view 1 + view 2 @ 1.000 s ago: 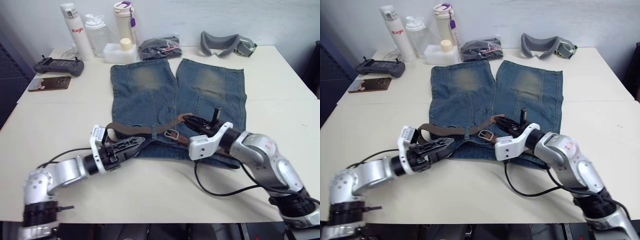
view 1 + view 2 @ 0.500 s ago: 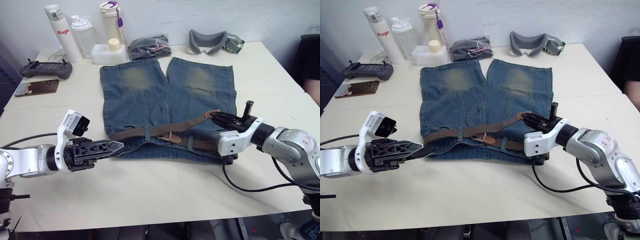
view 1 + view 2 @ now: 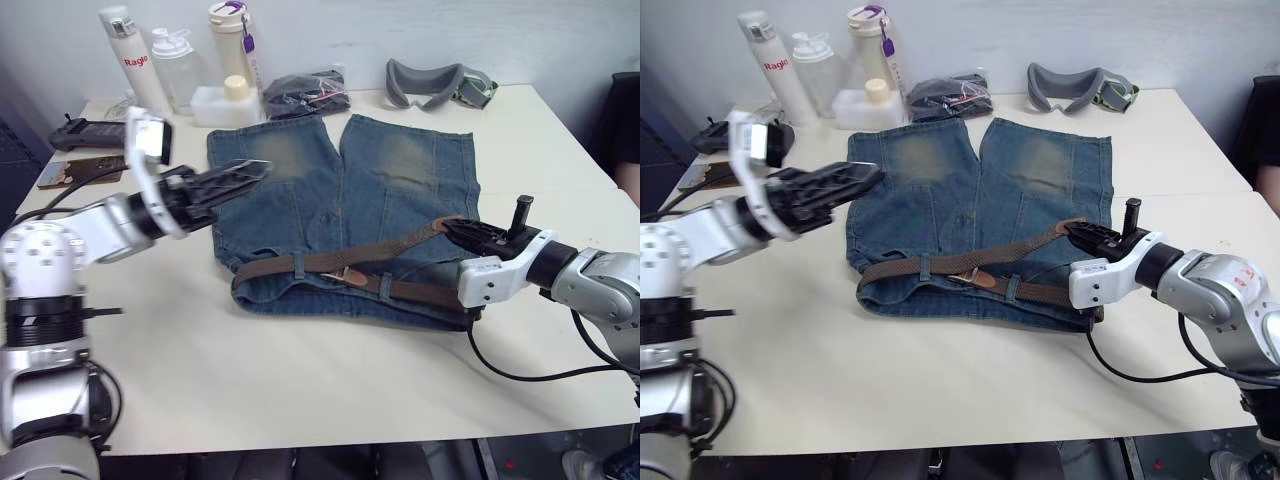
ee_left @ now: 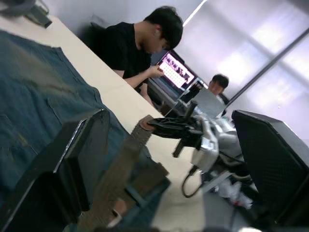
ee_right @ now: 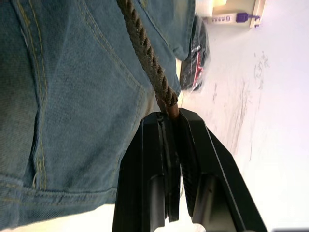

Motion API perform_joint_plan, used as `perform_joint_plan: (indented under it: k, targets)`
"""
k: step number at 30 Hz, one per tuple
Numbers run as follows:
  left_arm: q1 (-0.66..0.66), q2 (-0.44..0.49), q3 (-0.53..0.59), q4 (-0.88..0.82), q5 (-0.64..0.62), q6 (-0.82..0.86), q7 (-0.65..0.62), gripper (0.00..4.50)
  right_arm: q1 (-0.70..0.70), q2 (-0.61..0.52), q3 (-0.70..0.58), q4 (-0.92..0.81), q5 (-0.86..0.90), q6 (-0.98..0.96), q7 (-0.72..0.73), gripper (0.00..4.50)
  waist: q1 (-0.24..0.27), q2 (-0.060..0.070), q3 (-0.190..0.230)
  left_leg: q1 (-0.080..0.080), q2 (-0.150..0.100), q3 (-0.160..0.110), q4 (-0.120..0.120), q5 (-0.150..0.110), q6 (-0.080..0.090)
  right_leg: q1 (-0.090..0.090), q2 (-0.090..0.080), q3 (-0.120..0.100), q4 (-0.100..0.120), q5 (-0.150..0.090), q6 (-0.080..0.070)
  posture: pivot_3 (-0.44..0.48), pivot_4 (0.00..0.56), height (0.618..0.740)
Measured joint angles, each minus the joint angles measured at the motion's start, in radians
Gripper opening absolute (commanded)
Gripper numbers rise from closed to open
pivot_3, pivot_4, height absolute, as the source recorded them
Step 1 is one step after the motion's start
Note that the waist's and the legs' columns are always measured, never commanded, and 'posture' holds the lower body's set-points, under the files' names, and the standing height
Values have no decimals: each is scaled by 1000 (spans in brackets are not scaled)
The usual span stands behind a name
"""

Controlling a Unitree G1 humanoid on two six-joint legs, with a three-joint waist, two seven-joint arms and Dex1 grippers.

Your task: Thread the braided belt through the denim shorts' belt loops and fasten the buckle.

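Note:
The denim shorts (image 3: 330,190) lie flat on the table, waistband toward me. The braided belt (image 3: 310,265) runs along the waistband under a belt loop (image 3: 298,265) and another belt loop (image 3: 385,286). Its buckle (image 3: 347,272) lies near the middle. From there the belt's free end rises to the right into my right gripper (image 3: 452,226), which is shut on it; the right wrist view shows the braid (image 5: 145,53) pinched between the fingers (image 5: 149,159). My left gripper (image 3: 250,172) hovers open and empty above the shorts' left leg, with its fingers (image 4: 72,159) wide apart.
Bottles (image 3: 128,60) and a white container (image 3: 215,100) stand at the back left, beside a black bundle (image 3: 305,92) and grey goggles (image 3: 435,80). A controller (image 3: 85,130) lies at the far left. A person (image 4: 140,48) sits beyond the table's right side.
My left gripper has lifted from the table beside the belt's left bend to above the shorts' left leg. The right gripper keeps its hold on the belt's end.

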Motion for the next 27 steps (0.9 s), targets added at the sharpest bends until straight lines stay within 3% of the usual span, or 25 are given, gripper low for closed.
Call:
perform_joint_plan:
  k: [13, 24, 27]
  targets:
    - [195, 110, -209, -21, 486, -132, -273, 4416, 39, 17, -1, -62, 14, 80, 13, 0, 2, 1, 0, 2, 4, 0, 0, 2, -3, -1, 1, 0, 1, -3, -5, 0, 150, 627]
    - [276, 75, -293, -23, 775, -395, -308, 4416, 8, 26, 3, -68, 17, 102, 15, 0, 23, 8, -6, 3, 4, 1, 2, 2, -3, -1, 1, -1, 4, -2, -5, 0, 150, 627]
    - [275, 63, -278, -6, 791, -410, -313, 4416, -4, 32, 7, -68, 19, 104, 18, 0, 21, 9, -8, 3, 4, 0, 2, 2, -3, -1, 1, -1, 5, -3, -5, 0, 150, 627]
